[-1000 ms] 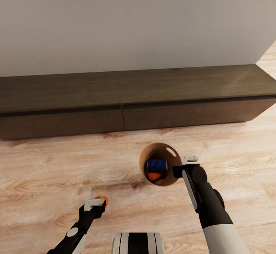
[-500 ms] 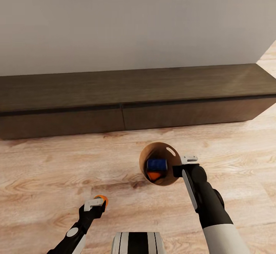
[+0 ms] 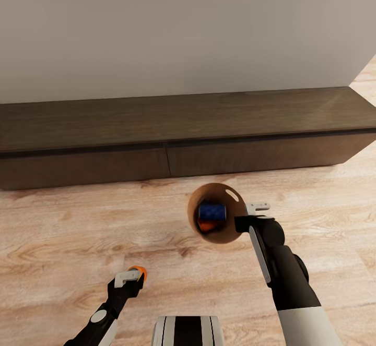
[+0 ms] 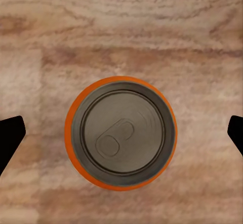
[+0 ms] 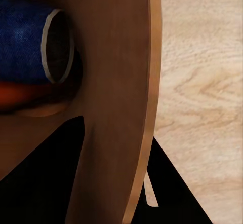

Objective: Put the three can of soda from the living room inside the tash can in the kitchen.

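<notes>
Pale wood plank flooring (image 3: 62, 231) runs up to a long dark low cabinet (image 3: 172, 142) set against a plain off-white wall (image 3: 183, 27). Three soda cans are visible, and no brand, label or writing can be read on any of them. Two lie inside the trash can (image 3: 230, 231), a round bin with a brown interior and an oval hand-hole near its rim: one dark blue can (image 3: 212, 212) resting on top of one orange can (image 3: 204, 226). The right gripper (image 3: 245, 219) clamps the bin's rim, one finger inside the wall and one outside, and holds the bin tilted with its mouth toward the camera. The third can, orange with a silver top (image 4: 120, 133), stands upright on the floor, well apart from the bin. The left gripper (image 3: 133, 277) hangs directly over it, fingers spread wide on either side and not touching it.
</notes>
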`<state>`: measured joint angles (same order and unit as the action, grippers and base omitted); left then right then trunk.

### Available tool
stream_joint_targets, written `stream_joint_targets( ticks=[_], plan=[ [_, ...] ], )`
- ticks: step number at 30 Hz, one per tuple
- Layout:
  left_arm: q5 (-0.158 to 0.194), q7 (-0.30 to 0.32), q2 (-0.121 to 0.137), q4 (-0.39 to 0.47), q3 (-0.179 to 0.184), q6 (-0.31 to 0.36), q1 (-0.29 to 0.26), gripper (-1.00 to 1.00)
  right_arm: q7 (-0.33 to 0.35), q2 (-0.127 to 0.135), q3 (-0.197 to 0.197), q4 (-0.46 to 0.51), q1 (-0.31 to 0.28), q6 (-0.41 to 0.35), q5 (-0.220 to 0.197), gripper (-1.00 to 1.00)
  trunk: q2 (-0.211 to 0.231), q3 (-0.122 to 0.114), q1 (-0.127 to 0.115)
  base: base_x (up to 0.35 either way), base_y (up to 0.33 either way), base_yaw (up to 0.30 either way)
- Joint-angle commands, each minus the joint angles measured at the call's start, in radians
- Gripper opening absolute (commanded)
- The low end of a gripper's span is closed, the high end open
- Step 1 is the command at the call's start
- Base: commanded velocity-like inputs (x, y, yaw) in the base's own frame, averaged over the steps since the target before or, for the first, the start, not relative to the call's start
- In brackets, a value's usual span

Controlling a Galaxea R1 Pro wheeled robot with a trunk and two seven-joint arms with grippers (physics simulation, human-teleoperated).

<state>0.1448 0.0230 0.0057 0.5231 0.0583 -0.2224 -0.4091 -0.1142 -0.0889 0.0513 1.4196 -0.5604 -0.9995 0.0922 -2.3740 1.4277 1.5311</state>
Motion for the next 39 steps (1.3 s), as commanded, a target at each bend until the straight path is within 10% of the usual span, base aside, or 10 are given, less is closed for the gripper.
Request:
stream_joint_targets(
  ticks=[1, 39],
  plan=[
    [0.0, 0.0, 0.0, 0.0, 0.0, 0.0, 0.0, 1.0, 0.001, 0.0, 0.001, 0.001, 0.0, 0.001, -0.009, -1.0, 0.0, 0.0, 0.0, 0.0, 0.0, 0.0],
    [0.001, 0.0, 0.0, 0.001, 0.0, -0.001, 0.0, 1.0, 0.001, -0.002, 0.013, 0.002, -0.001, 0.001, -0.009, -1.0, -0.049, 0.022, 0.027, 0.008, 0.0, 0.0]
  ],
)
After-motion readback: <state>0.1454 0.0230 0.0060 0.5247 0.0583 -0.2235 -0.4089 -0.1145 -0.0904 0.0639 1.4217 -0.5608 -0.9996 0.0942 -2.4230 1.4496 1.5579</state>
